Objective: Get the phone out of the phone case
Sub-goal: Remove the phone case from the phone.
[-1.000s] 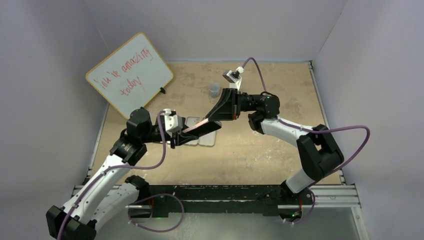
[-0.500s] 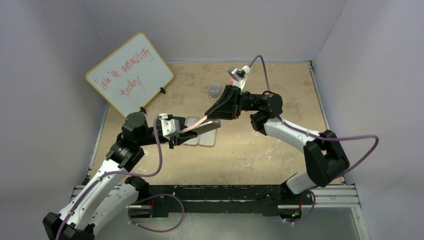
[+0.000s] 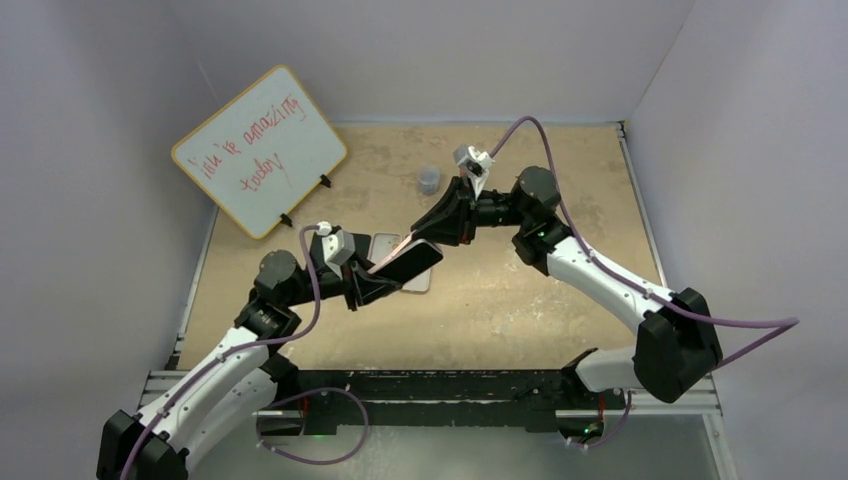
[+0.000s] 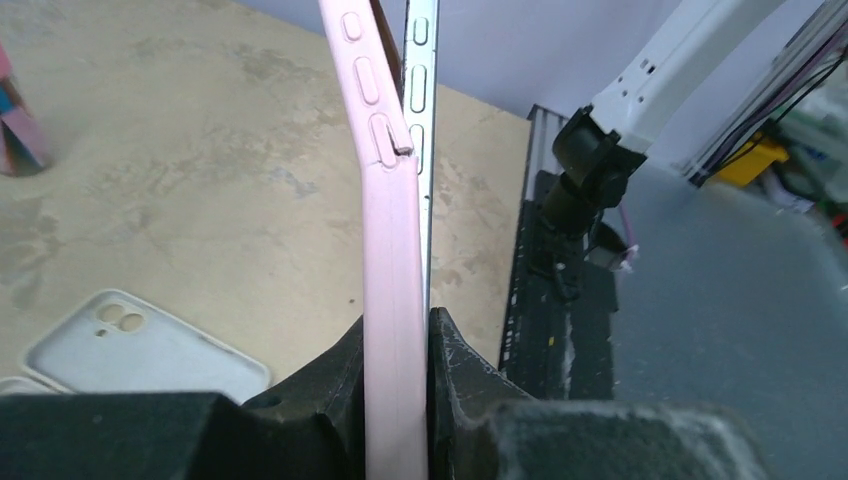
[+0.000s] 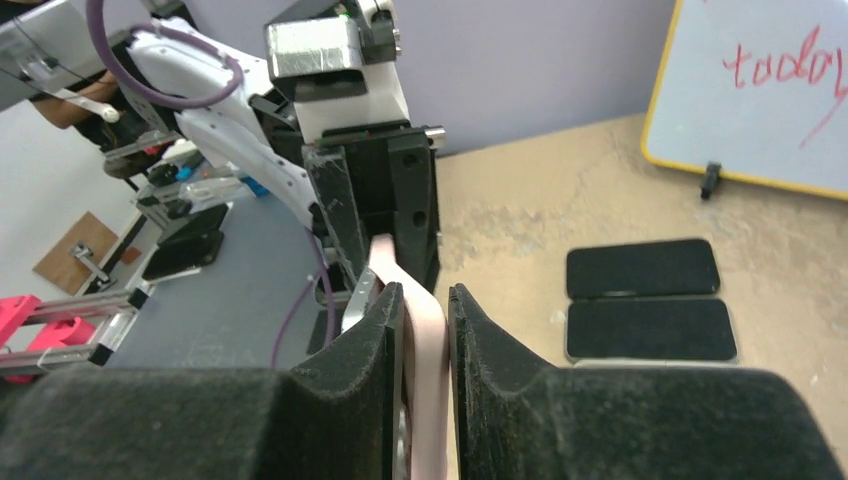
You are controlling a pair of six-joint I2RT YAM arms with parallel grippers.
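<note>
Both pairs of jaws are clenched. From above, the left gripper [image 3: 362,287] grasps the near end of the pink silicone phone case [image 3: 392,253] and the right gripper [image 3: 428,238] grasps its far end. The case, with the dark-faced, silver-edged phone [image 3: 412,264] in it, hangs in the air between the arms over the sandy-brown tabletop [image 3: 480,310]. With a hold at each end, one arm can anchor while the other peels. Against half a second ago, the slab has rolled so its dark face shows to the camera. The left wrist has come nearer and rightward, and the right elbow has swung outward.

At the left wrist, the black fingers [image 4: 330,385] pinch the case and the phone's metal edge together at the bottom. Higher up, the pink wall bows away from the straight metal edge, so I judge the case has begun to part from the phone there. A pale grey empty phone case [image 4: 140,345] lies on the table below.

At the right wrist, the padded fingers [image 5: 500,370] squeeze the pink lip. The metal edge slips behind the left-hand pad, so I cannot tell whether the phone is pinched too. Beyond lie a pair of black flat phones [image 5: 640,268], side by side, near a yellow-framed whiteboard [image 5: 770,90].
</note>
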